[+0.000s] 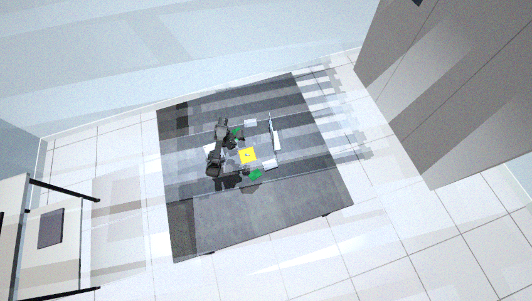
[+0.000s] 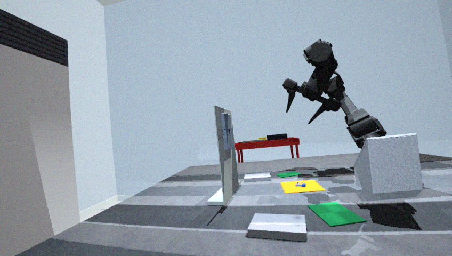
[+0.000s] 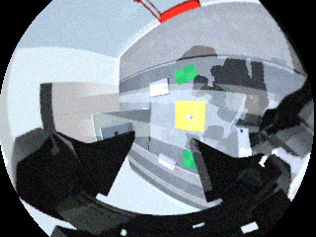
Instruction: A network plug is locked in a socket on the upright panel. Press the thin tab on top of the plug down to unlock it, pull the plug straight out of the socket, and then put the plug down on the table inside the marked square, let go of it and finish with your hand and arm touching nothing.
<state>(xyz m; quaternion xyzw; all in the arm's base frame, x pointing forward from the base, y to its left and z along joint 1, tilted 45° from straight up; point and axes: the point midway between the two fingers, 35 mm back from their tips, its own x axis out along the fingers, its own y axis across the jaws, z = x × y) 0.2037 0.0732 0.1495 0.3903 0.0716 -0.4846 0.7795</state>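
The small blue and white plug (image 2: 300, 184) (image 1: 246, 153) (image 3: 190, 118) lies on the yellow marked square (image 2: 314, 188) (image 1: 250, 158) (image 3: 197, 109) on the table. My gripper (image 2: 299, 111) (image 3: 164, 137) is open and empty, raised high above the table, to one side of the square, touching nothing. The upright panel (image 2: 225, 165) (image 1: 274, 132) stands to the left of the square in the exterior view. Its grey socket plate (image 2: 226, 131) shows no plug in it.
Two green patches (image 2: 335, 214) (image 2: 288, 174) and two flat white blocks (image 2: 277, 226) (image 2: 257, 176) lie around the square. A large grey block (image 2: 389, 163) stands by the arm's base. A red table (image 2: 267, 144) stands far behind.
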